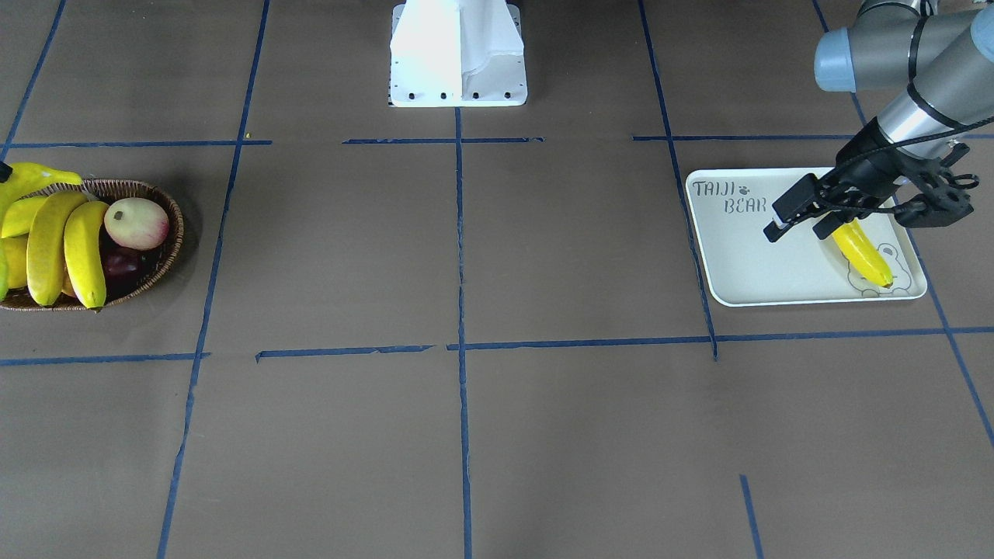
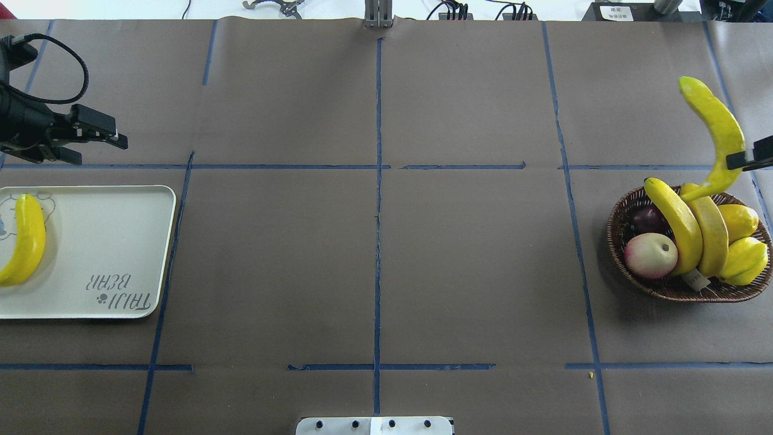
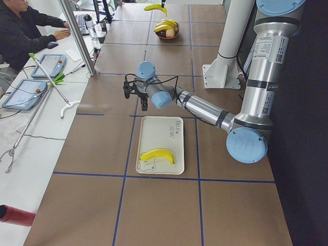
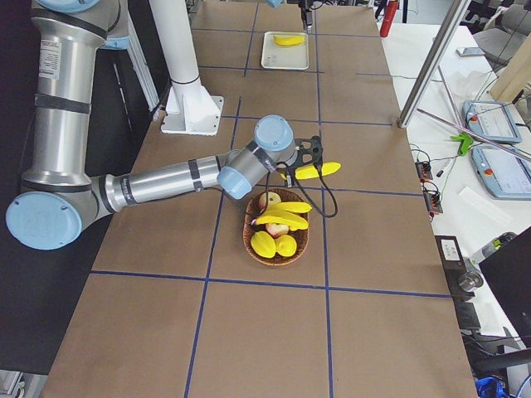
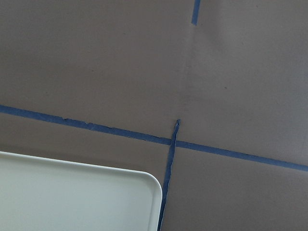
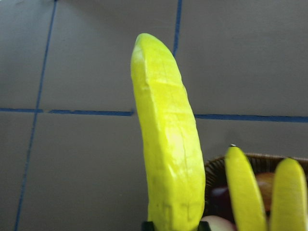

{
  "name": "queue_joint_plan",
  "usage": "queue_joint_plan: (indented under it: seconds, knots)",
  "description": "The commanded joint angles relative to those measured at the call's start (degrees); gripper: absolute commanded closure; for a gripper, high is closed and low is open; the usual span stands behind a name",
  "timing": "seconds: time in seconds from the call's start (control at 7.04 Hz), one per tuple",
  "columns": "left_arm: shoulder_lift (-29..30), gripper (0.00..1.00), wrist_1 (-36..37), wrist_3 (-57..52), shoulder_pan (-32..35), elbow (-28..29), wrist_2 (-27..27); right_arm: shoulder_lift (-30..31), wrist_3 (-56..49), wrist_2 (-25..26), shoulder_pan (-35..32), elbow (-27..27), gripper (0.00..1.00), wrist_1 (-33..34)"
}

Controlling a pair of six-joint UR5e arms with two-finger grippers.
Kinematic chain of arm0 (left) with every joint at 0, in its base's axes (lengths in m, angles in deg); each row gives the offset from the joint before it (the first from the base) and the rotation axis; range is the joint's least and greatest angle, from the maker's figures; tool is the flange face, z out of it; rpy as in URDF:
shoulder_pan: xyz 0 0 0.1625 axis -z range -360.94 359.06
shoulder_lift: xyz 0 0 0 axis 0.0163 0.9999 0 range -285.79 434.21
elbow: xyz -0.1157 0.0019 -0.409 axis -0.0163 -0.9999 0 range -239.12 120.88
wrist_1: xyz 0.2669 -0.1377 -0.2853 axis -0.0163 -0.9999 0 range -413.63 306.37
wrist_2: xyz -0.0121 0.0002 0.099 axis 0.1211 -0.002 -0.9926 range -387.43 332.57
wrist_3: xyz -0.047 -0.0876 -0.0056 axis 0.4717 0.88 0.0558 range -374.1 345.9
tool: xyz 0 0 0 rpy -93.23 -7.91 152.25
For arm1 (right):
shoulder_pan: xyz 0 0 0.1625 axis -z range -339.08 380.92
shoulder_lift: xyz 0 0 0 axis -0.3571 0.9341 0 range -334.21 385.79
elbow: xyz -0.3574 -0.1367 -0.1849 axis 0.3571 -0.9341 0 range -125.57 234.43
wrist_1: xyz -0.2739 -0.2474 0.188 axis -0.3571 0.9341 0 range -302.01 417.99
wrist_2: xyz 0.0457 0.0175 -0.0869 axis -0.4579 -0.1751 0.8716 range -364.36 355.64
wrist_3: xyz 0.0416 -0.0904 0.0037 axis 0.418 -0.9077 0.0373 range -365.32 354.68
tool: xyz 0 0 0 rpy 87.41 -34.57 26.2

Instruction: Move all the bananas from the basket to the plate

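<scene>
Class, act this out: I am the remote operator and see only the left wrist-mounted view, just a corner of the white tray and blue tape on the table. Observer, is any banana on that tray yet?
Observer: Yes, one banana lies flat on the plate.
Operator: Is my left pincer holding anything?
Observer: No, the left pincer is open and empty, hanging near the plate.
Operator: What is the other arm doing?
Observer: The right pincer is shut on a second banana, lifted above the basket, where at least two more bananas lie.
</scene>
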Motion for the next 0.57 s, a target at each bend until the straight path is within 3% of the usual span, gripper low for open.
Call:
queue_joint_plan:
  seconds: [0.0, 0.28, 0.43]
  knots:
    - [9.02, 0.0, -0.11, 14.31, -2.81, -0.53, 0.09, -14.81, 18.15, 2.74, 9.66, -0.5, 1.0, 0.03]
    - [15.01, 0.0, -4.4, 28.29, -8.32, -0.01, -0.7, -21.35, 30.72, 16.13, 21.58, 1.86, 1.0, 0.12]
    - [18.61, 0.0, -4.42, 31.93, -9.66, 0.78, -1.75, -22.86, 31.48, 24.21, 28.27, 3.09, 1.0, 0.47]
